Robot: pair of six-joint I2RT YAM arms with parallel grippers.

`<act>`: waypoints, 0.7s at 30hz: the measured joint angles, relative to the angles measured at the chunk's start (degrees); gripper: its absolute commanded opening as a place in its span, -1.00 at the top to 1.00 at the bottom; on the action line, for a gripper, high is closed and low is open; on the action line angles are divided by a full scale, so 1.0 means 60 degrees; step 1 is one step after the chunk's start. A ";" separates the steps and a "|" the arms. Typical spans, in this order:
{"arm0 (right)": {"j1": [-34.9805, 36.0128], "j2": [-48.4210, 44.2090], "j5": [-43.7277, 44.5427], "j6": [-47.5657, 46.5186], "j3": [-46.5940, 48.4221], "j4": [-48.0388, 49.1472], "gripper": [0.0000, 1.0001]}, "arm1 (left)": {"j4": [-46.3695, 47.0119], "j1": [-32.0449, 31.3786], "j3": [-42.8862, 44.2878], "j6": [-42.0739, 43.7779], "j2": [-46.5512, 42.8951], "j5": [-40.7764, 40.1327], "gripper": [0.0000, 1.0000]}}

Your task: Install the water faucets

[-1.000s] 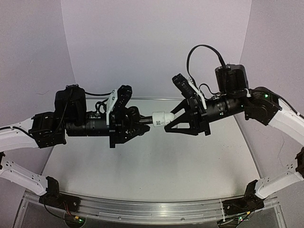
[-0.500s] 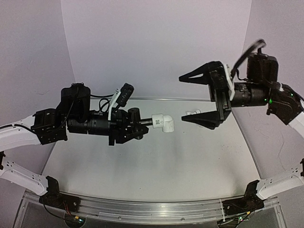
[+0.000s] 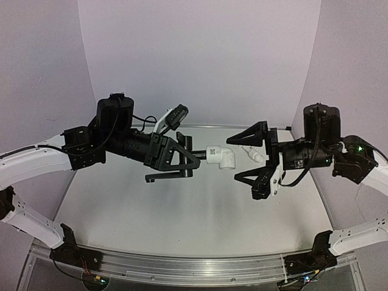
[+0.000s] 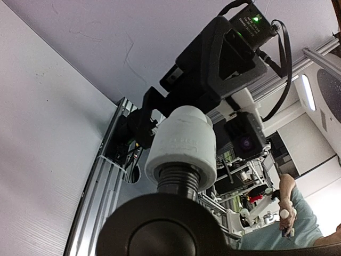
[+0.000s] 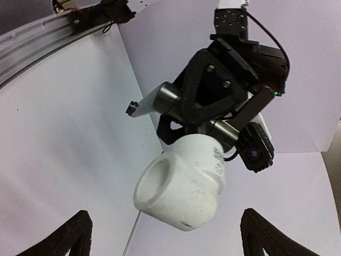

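Seen from above, at frame centre: white elbow fitting (image 3: pixel 220 156) screwed onto the short threaded end of the dark grey faucet (image 3: pixel 195 153), held level above the bench (image 3: pixel 182 224). Clamped tight on the faucet, the left end effector (image 3: pixel 187 159). Opposite, from the right, the right end effector (image 3: pixel 234 159), fingers spread wide and touching nothing. A second ago closed around the elbow; since then let go, swung up, now lower again.

Through the left wrist camera: elbow at centre, grey threads just under it.

Through the right wrist camera: elbow's round mouth at centre, between two black fingertips (image 5: pixel 80 229) in the lower corners, apart from both.
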 measured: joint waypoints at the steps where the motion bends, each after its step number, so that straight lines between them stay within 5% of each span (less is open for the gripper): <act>1: 0.0019 0.0000 0.0058 -0.0278 -0.0092 0.0058 -0.77 | 0.0080 0.0000 0.0000 -0.0122 0.0039 0.0141 1.00; 21: 0.0685 -0.0061 0.0473 -0.1562 -0.1195 0.2794 -0.06 | 0.0842 0.0000 0.0018 -0.1111 0.0561 0.0972 1.00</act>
